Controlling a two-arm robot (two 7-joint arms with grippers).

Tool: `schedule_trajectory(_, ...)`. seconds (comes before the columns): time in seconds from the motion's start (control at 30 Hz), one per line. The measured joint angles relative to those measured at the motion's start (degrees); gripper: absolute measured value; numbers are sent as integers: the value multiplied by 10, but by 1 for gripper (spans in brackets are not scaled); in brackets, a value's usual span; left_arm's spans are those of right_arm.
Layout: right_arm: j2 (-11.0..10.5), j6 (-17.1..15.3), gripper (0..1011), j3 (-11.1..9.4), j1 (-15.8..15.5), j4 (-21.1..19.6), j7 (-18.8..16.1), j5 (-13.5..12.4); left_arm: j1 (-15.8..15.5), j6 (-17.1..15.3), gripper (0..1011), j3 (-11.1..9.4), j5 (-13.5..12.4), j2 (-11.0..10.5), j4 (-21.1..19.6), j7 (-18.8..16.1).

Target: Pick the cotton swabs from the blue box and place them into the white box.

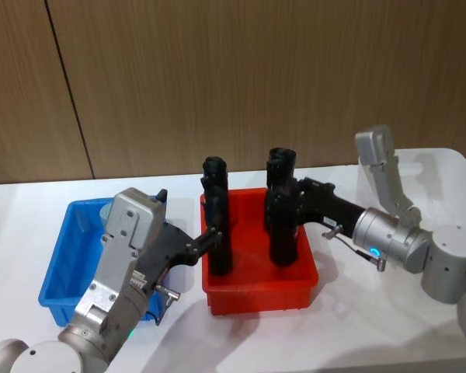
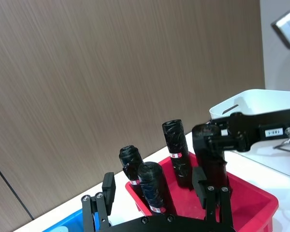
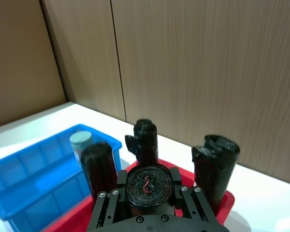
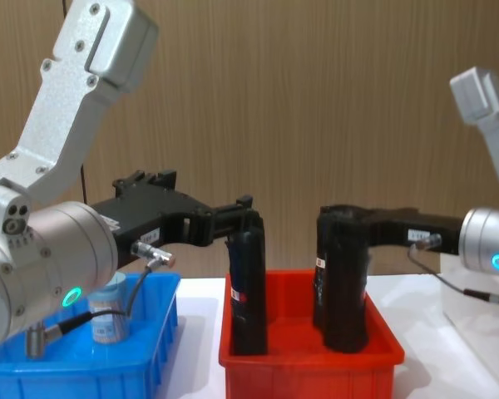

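Note:
A cotton swabs jar (image 4: 108, 320) with a pale blue lid (image 3: 80, 140) stands in the far corner of the blue box (image 1: 62, 256). The white box (image 1: 443, 167) sits at the table's right. My left gripper (image 1: 213, 233) is open and reaches past the blue box to the upper part of a black roll (image 4: 248, 291) in the red bin. In the left wrist view its spread fingers (image 2: 108, 186) frame that roll. My right gripper (image 1: 283, 198) is shut on the top of another black roll (image 4: 345, 283) standing in the red bin (image 1: 256, 295).
The red bin (image 4: 308, 366) stands between the blue box (image 4: 83, 366) and the white box (image 2: 251, 99), holding several tall black rolls. A wood-panelled wall runs close behind the white table. Bare tabletop lies in front of the bins.

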State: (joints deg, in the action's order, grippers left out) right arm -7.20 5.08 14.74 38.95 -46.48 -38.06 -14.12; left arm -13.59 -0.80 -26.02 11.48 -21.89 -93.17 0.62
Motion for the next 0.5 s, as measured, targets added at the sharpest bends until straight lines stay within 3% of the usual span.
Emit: schedule_trajectory(0.5,-33,-46,512,-26,-47,-166,44,-18,0,0,1004,0,0,0,0,0)
